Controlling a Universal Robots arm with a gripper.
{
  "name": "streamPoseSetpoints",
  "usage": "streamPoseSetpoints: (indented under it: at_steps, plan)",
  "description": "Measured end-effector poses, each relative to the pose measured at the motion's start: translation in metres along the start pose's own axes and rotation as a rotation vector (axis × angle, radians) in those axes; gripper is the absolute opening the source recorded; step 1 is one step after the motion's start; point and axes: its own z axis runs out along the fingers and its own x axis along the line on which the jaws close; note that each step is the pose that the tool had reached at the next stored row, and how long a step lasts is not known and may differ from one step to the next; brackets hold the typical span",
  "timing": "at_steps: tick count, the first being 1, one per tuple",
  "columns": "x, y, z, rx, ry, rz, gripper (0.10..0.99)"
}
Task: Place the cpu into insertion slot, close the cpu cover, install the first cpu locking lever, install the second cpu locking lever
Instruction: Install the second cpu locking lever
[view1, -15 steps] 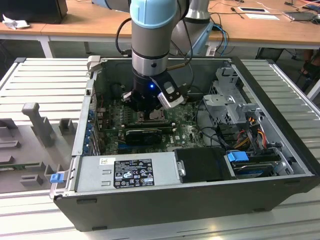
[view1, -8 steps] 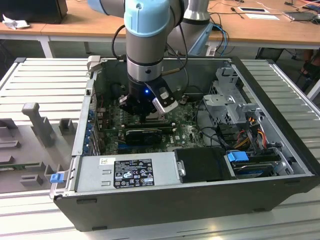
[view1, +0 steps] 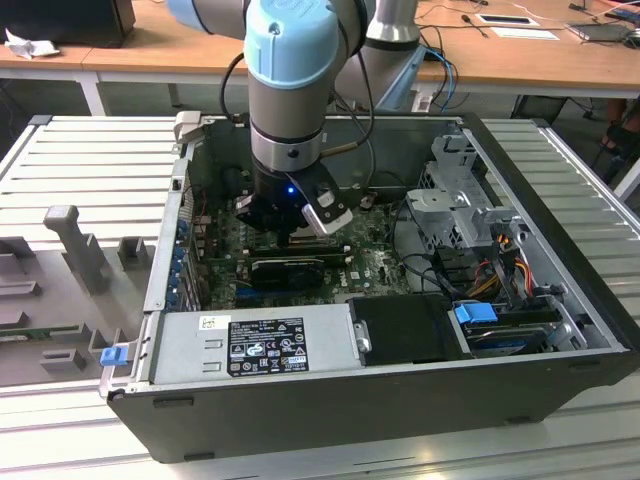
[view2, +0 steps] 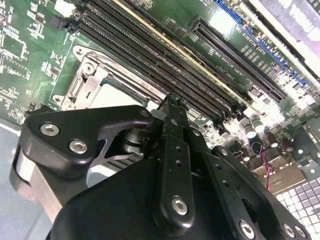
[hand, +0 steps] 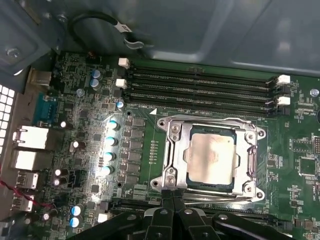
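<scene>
- Against the socket's near edge, seen in the first wrist view, the black two-fingered gripper (hand: 172, 196) has its fingertips pressed together with nothing between them, right at the rim of the square dark insertion slot with its metal frame (hand: 172, 150).
- Inside that slot lies the small flat square cpu with a pale silvery-beige face (hand: 212, 159), flat and squared to the socket.
- Around the cpu, the thin silver-grey metal cpu cover with its large central opening (hand: 251, 156) looks to be folded down on the socket, the chip's face showing through the opening.
- Along the socket's edge nearest the fingers runs a thin metal locking lever (hand: 220, 198); the joined tips sit at one end of it, and its long axis crosses the line of the fingers. Whether they touch it cannot be told.
- Beyond the socket, on the side away from the fingers, the long black RAM slots (hand: 200, 90) run parallel to that lever.
- Over the socket in the second wrist view, the gripper (view2: 171, 106) sits at the metal frame's edge, beside the RAM slots.
- Above the green motherboard (view1: 380, 268) in the exterior view, the arm stands inside the open computer case (view1: 480, 380), pointing downwards.
</scene>
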Motion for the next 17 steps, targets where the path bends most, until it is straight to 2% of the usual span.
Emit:
streamPoseSetpoints:
  at_steps: [6, 8, 10, 17]
  plan:
    - [0.0055, -0.0062, -0.0012, -0.02, -0.0022, 0.0, 0.106]
    - [0.0107, -0.0064, -0.001, -0.033, -0.0036, 0.0, 0.106]
    - [0.0109, -0.0069, 0.0019, -0.043, -0.0045, 0.0, 0.106]
    - [0.0127, -0.0081, 0.0084, -0.057, -0.0061, -0.001, 0.106]
